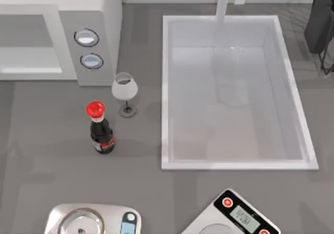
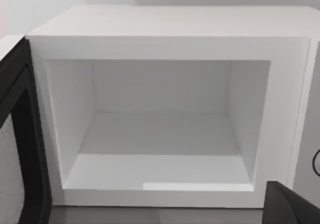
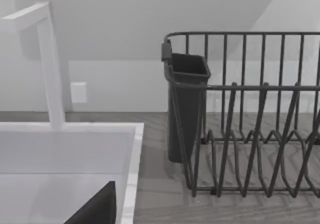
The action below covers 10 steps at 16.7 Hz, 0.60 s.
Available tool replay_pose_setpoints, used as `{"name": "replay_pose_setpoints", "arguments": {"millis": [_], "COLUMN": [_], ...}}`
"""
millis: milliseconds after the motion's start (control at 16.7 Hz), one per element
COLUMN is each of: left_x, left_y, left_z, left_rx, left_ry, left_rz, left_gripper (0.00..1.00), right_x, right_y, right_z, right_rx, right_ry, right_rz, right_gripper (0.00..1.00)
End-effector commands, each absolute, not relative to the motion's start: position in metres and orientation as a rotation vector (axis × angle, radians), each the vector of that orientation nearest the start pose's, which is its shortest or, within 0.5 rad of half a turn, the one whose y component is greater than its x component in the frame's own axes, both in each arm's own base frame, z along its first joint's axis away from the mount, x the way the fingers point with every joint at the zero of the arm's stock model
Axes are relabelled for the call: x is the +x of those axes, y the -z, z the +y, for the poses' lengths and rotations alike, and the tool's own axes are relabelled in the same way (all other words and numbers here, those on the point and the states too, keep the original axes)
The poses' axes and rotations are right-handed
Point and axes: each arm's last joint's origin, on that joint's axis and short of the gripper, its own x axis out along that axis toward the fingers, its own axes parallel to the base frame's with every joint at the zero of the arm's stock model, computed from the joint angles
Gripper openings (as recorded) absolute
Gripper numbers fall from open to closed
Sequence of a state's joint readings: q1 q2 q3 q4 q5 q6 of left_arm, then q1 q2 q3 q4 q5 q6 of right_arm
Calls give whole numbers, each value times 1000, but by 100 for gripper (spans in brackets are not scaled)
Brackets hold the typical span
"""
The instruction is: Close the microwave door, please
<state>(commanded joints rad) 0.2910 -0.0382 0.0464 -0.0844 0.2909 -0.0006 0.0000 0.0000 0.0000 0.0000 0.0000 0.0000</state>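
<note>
The microwave (image 1: pixel 112 14) stands at the table's back left, its grey panel with two round dials (image 1: pixel 89 49) facing forward. In the left wrist view the microwave (image 2: pixel 175 24) is seen head-on with its white cavity (image 2: pixel 160 134) exposed. The microwave door (image 2: pixel 20 134) is swung open beside the cavity, showing its dark inner frame and mesh window. A dark part of my left gripper (image 2: pixel 292 206) shows in front of the microwave, apart from the door. A dark part of my right gripper (image 3: pixel 95 209) hangs over the sink (image 3: pixel 60 149).
A wine glass (image 1: pixel 124 90) and a red-capped dark bottle (image 1: pixel 100 129) stand just in front of the microwave. The white sink (image 1: pixel 166 88) with its faucet (image 1: pixel 223 1) fills the middle right. A dark dish rack (image 3: pixel 250 134) stands at the back right. Two scales (image 1: pixel 237 218) (image 1: pixel 94 218) lie at the front edge.
</note>
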Motion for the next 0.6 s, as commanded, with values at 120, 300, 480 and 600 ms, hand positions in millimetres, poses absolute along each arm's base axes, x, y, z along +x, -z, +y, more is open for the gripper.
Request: {"name": "replay_pose_setpoints", "arguments": {"millis": [120, 300, 480, 600], "left_x": [96, 95, 97, 98], "left_y": [-172, -172, -171, -171], "left_z": [21, 22, 22, 23], "left_rx": [0, 0, -1, -1], "left_ry": [0, 0, 0, 0], "left_rz": [0, 0, 5, 4], "left_gripper": [0, 0, 0, 0], "right_x": [106, 106, 106, 106], "right_y": [-160, -160, -160, -160], "right_z": [-1, -1, -1, -1], "right_rx": [0, 0, 0, 0], "right_ry": [0, 0, 0, 0], "right_rz": [0, 0, 0, 0], "right_gripper": [100, 100, 100, 100]}}
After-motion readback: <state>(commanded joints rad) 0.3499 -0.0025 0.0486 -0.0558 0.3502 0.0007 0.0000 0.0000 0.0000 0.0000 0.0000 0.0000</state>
